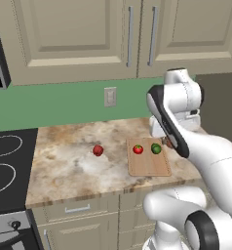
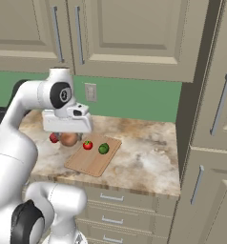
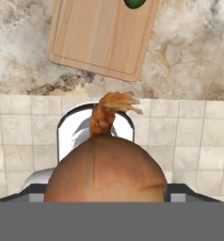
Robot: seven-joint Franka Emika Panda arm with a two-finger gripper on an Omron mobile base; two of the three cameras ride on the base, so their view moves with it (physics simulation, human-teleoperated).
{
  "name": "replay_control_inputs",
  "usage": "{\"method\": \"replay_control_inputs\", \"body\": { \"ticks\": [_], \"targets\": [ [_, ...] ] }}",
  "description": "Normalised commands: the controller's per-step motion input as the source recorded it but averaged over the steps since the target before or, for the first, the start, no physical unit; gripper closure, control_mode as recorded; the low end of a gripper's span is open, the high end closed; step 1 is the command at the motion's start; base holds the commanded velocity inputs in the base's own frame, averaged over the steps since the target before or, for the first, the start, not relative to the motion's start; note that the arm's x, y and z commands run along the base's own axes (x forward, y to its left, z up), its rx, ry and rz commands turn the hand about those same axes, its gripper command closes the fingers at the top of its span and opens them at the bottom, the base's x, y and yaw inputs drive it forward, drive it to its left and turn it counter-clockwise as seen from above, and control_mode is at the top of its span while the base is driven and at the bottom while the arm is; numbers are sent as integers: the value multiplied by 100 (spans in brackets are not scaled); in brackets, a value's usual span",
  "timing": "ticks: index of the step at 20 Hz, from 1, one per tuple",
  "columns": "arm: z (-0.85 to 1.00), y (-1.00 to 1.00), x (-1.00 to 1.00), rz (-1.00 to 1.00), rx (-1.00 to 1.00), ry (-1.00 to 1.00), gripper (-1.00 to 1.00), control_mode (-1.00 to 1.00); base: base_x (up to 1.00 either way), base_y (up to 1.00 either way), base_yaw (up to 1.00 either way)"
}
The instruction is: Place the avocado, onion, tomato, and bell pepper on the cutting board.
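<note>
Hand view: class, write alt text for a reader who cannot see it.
A large brown onion with a frayed papery tip sits between the gripper fingers, close to the camera. Beyond it lie a speckled stone counter and a light-wood cutting board, with part of a green avocado at the board's far edge.

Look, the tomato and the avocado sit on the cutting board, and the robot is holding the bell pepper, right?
Not quite. The gripper holds the onion, brown with a papery top, as the hand view shows. The bell pepper lies on the counter. The tomato and avocado do sit on the cutting board.
</note>
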Motion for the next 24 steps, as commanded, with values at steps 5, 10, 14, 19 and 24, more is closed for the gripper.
{"method": "replay_control_inputs", "body": {
  "ticks": [5, 10, 14, 19, 24],
  "targets": [
    [-41, -16, 30, 7, 6, 0, 100, -100, 0, 0, 0],
    [-42, -11, 39, 6, 1, 0, 100, -100, 0, 0, 0],
    [-40, -5, 42, 6, 0, 0, 100, -100, 0, 0, 0],
    [-35, -10, 37, 7, 2, 0, 100, -100, 0, 0, 0],
    [-32, -13, 30, 7, 3, -3, 100, -100, 0, 0, 0]
  ]
}}
